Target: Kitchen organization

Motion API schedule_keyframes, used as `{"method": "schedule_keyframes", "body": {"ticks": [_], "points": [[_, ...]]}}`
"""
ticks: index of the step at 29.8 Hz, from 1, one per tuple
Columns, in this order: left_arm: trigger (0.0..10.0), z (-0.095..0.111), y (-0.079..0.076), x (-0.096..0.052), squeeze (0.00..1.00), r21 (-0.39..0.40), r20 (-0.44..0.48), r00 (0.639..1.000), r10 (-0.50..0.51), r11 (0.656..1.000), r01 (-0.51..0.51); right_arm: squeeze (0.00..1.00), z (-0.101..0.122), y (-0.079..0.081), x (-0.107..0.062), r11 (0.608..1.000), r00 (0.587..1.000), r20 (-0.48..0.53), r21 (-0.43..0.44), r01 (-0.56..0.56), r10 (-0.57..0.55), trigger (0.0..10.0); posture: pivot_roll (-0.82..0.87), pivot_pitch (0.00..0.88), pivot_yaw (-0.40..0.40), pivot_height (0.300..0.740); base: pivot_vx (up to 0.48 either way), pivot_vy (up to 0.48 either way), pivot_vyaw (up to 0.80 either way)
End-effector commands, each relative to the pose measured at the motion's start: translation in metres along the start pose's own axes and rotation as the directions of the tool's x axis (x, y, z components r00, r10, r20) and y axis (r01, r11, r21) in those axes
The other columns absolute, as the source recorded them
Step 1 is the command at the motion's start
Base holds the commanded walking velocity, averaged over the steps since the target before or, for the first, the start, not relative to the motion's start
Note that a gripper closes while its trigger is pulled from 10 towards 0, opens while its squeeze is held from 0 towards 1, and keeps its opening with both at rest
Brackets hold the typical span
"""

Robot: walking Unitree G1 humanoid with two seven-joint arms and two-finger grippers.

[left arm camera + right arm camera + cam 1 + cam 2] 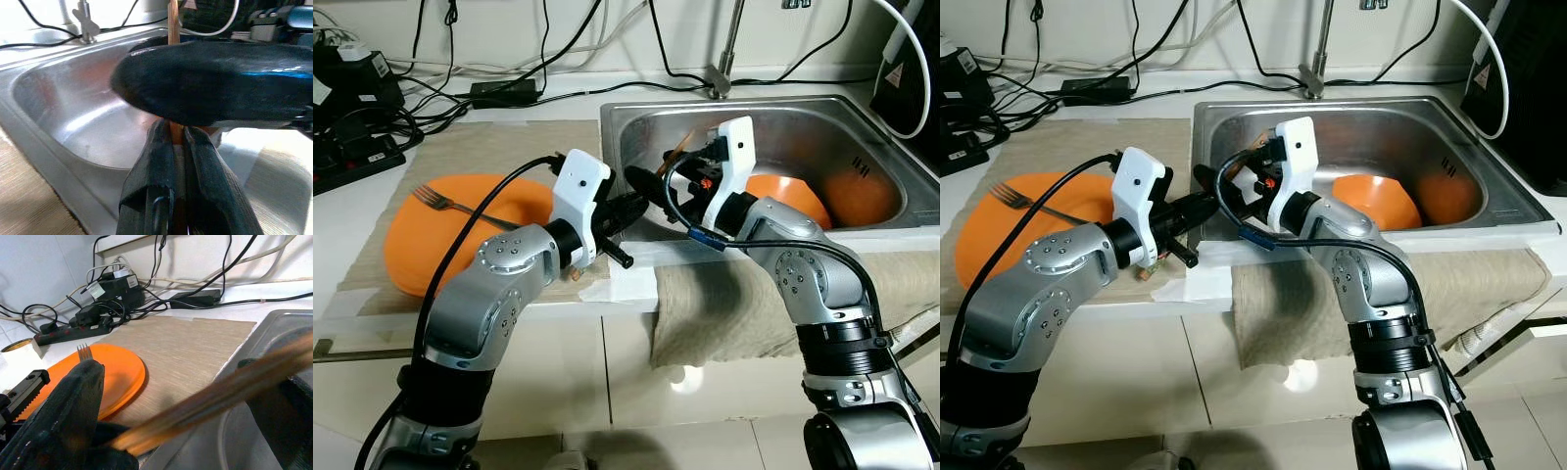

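Note:
My left gripper (636,203) reaches over the left rim of the steel sink (754,103), shut on a thin wooden stick (172,29) that stands up between its fingers (151,161). My right gripper (188,394) meets it from the sink side, open. Its two black fingers (73,401) stand wide apart on either side of the same stick (230,389), not touching it as far as I can see. An orange plate (460,235) with a fork (440,203) on it lies on the counter mat to the left. An orange bowl (793,196) sits in the sink.
A faucet (724,59) rises behind the sink. Power strips and several cables (352,147) crowd the back left of the counter. A beige mat (509,147) covers the counter, and a cloth (724,304) hangs over its front edge below the sink.

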State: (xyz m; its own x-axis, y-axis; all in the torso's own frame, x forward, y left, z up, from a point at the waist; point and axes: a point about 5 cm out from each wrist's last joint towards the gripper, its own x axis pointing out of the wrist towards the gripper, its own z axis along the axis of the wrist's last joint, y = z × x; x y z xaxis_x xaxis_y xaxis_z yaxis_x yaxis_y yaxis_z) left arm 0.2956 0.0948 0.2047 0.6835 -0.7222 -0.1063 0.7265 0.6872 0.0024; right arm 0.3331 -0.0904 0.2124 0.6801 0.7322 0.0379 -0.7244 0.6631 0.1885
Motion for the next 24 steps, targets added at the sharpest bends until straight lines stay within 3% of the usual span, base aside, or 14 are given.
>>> {"method": "schedule_keyframes", "body": {"ticks": [1,12,24], "points": [[0.0,0.009,-0.005,0.000,0.00,0.027,0.030,0.999,-0.039,0.999,0.038,0.00,0.007,0.004,0.003,0.999,1.000,0.010,-0.024,-0.024,0.025,10.0,0.08,0.004,0.038,0.740,0.000,0.000,0.00],[0.0,0.012,-0.018,0.001,0.00,0.016,0.050,0.988,-0.143,0.990,0.143,0.00,0.010,0.007,0.005,0.999,0.999,0.017,0.001,-0.044,0.044,10.0,0.07,0.005,0.041,0.740,0.000,0.000,0.00],[0.0,0.015,-0.017,-0.003,0.00,0.016,0.057,0.988,-0.145,0.989,0.144,0.00,0.007,0.002,0.006,1.000,1.000,0.020,0.003,0.005,-0.005,10.0,0.08,0.011,0.042,0.740,0.000,0.000,0.00]]}}
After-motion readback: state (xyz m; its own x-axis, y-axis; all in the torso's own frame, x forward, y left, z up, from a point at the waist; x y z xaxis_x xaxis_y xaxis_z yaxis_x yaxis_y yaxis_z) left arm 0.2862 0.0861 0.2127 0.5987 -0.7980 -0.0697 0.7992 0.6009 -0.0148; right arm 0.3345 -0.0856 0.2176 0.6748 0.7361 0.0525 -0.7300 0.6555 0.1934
